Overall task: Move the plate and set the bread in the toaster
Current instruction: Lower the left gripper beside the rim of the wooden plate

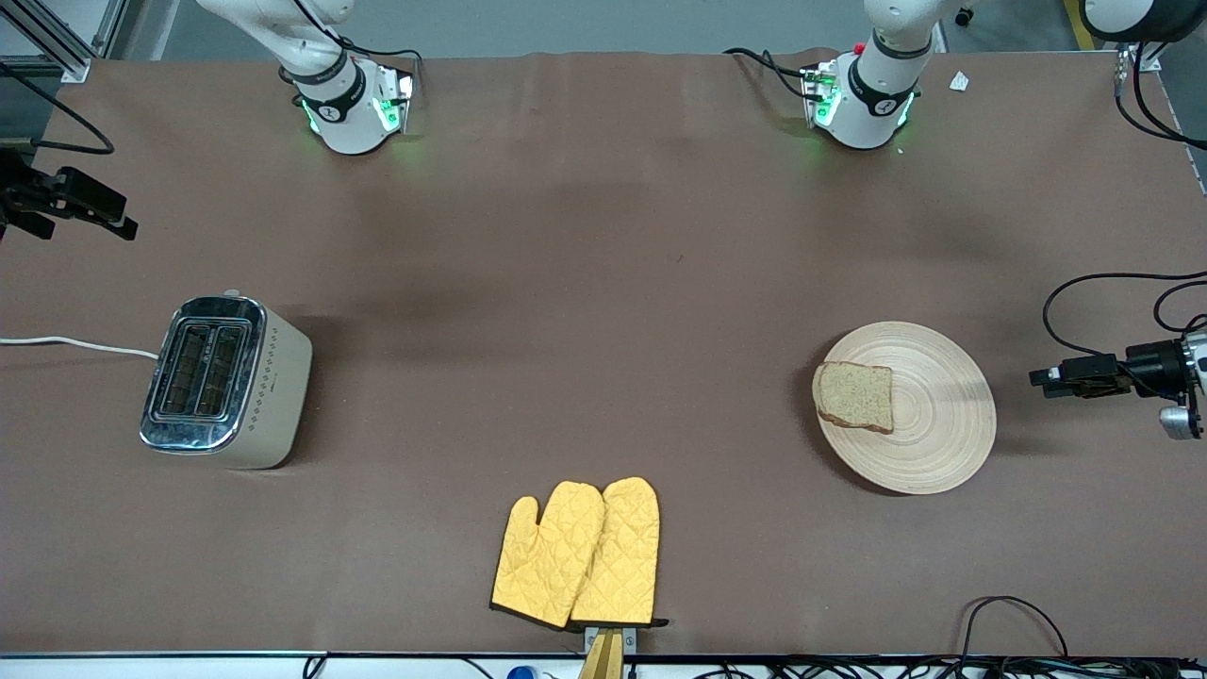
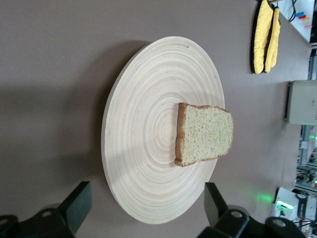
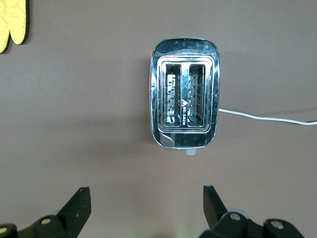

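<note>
Two grippers wide open, empty: left gripper (image 2: 143, 208) beside plate (image 1: 943, 443); right gripper (image 3: 143, 210) over toaster (image 3: 184, 99).

Setting: robotics laboratory, staged as a kitchen counter.
- Two white robot arm bases with green indicator lights (image 1: 354, 108), bolted along the top of the frame.
- Wide work table under brown matte cloth (image 1: 585, 283).
- Aluminium framing (image 1: 57, 42), upper left corner; grey floor above the table edge.
- Loose black cables (image 1: 1014, 627) along the lower right edge.
- Household props: cream-beige two-slot toaster with chrome top (image 1: 226, 382), middle left; pair of yellow quilted oven mitts (image 1: 580, 556), bottom centre; round pale wooden plate (image 1: 929, 434), middle right.
</note>
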### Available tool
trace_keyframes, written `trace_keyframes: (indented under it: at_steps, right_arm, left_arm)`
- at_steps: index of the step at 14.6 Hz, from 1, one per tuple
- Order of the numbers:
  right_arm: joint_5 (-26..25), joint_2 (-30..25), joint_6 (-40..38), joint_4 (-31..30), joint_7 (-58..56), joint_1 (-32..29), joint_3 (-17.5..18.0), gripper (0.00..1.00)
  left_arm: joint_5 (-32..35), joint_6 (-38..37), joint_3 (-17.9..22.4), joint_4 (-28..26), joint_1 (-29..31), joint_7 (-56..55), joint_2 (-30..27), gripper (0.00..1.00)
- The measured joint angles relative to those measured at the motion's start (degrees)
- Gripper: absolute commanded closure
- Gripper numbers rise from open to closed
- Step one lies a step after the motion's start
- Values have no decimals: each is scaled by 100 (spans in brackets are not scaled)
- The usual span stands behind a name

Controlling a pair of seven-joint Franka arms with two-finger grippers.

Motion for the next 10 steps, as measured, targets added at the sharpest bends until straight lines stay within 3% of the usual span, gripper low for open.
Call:
trace_keyframes:
  at_steps: [4,10]
  right_arm:
    - [0,3,-9,-4,0,0,0,0]
    - [1,10,-14,-14,0,0,0,0]
  left_arm:
    - [-170,1,-16,13,22,118,367,14]
    - [-192,6,-78,43,-138,289,630,17]
